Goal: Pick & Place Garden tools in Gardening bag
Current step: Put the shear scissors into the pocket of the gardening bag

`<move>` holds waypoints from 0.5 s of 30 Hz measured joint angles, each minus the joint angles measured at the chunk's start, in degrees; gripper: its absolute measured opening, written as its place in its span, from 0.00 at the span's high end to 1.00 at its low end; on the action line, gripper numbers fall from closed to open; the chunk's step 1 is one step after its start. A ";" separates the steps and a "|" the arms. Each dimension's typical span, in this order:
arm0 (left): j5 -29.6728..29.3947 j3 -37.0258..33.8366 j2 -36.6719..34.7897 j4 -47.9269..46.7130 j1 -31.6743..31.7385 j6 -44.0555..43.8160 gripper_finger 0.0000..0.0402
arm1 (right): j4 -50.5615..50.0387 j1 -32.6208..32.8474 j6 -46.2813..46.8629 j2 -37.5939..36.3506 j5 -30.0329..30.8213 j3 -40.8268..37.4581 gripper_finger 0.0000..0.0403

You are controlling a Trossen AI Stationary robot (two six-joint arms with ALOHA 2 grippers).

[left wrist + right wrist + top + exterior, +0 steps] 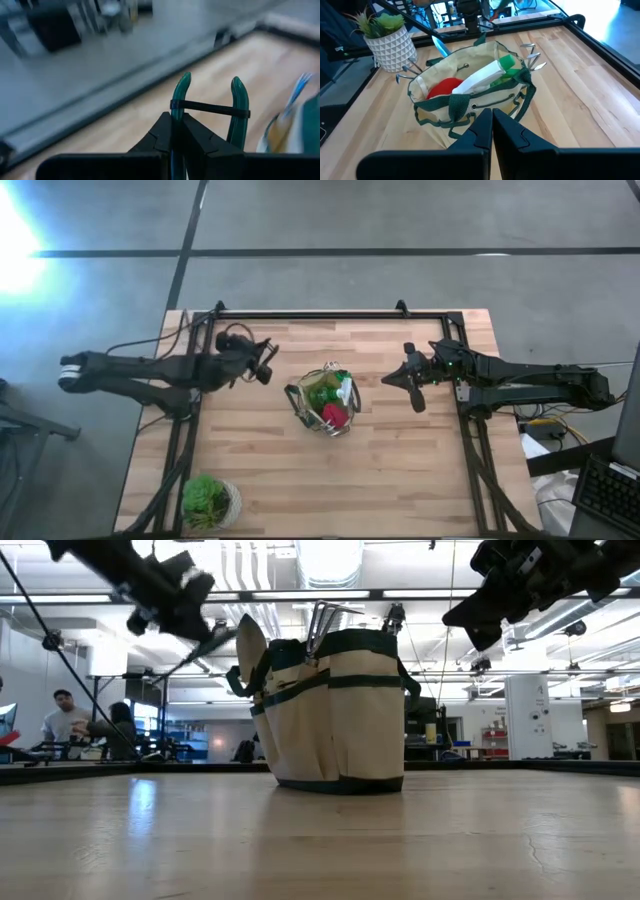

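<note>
The gardening bag [325, 402] stands on its base at mid-table. It holds a white-and-green spray bottle [485, 75], a red thing [445, 87] and metal-pronged tools [532, 55]. My left gripper [267, 368] hovers above the table just left of the bag and is shut on a green-handled tool [239, 107]. A black band [210, 107] joins the tool's two handles. The rest of the tool is hidden under the gripper. My right gripper [413, 390] hangs shut and empty to the right of the bag. My left gripper pinches one green handle [177, 102] of the tool between its two fingers. The other handle [239, 100] lies free beside them. The fingers come slanting down from the table's left and lie along the handle. The tool is lifted clear, handle tips jutting past the fingertips.
A leafy plant in a pale pot [210, 502] stands at the table's near left corner. A black frame [330, 315] runs along the table's far and side edges. Bare wood lies around the bag. People sit in the room beyond [65, 720].
</note>
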 joint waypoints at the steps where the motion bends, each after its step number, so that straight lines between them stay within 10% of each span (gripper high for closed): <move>1: -2.07 0.00 -0.54 1.93 -1.47 0.98 0.94 | 0.11 0.00 0.00 0.00 0.00 -0.01 0.98; 15: -26.69 -0.66 10.09 43.14 -16.97 31.46 0.94 | 16.62 -0.02 3.06 0.15 8.14 -1.09 0.98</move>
